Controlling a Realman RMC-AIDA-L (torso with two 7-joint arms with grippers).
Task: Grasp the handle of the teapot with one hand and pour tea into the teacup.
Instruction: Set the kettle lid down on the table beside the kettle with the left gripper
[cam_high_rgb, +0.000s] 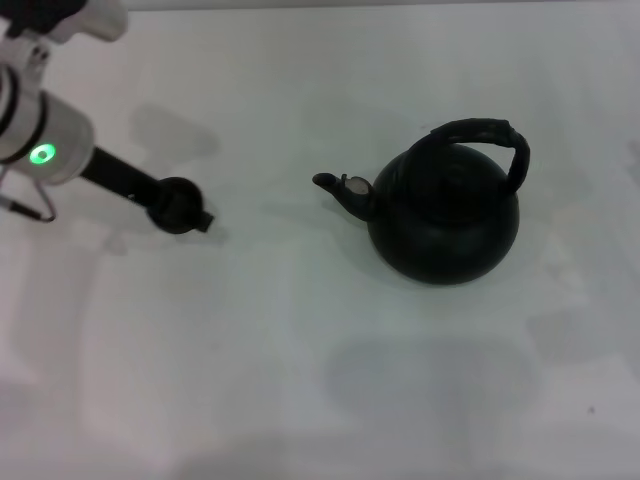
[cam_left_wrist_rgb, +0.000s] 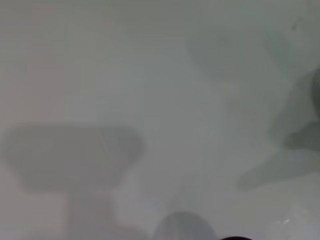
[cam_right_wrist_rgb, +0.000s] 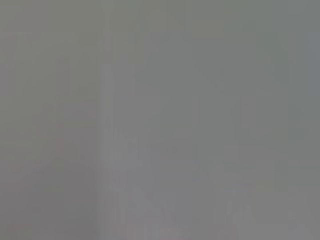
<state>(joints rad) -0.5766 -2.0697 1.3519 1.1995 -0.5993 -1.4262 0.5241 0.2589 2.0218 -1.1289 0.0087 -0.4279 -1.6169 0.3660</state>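
Note:
The teapot (cam_high_rgb: 445, 220), round and matte black-green, stands on the white table right of centre in the head view. Its short spout (cam_high_rgb: 335, 187) points left. The thick dark arched handle (cam_high_rgb: 480, 132) rises over its top, and nothing touches it. A tiny round dark teacup (cam_high_rgb: 178, 205) sits at the left, level with the spout and well apart from it. My left gripper (cam_high_rgb: 150, 190) reaches in from the upper left as a dark slim end that meets the cup. It holds the cup. My right gripper is out of view.
The white table (cam_high_rgb: 300, 350) fills the head view, with soft shadows on it. The left wrist view shows pale table surface (cam_left_wrist_rgb: 150, 100), blurred shadows and a dark curved edge at the bottom. The right wrist view shows plain grey.

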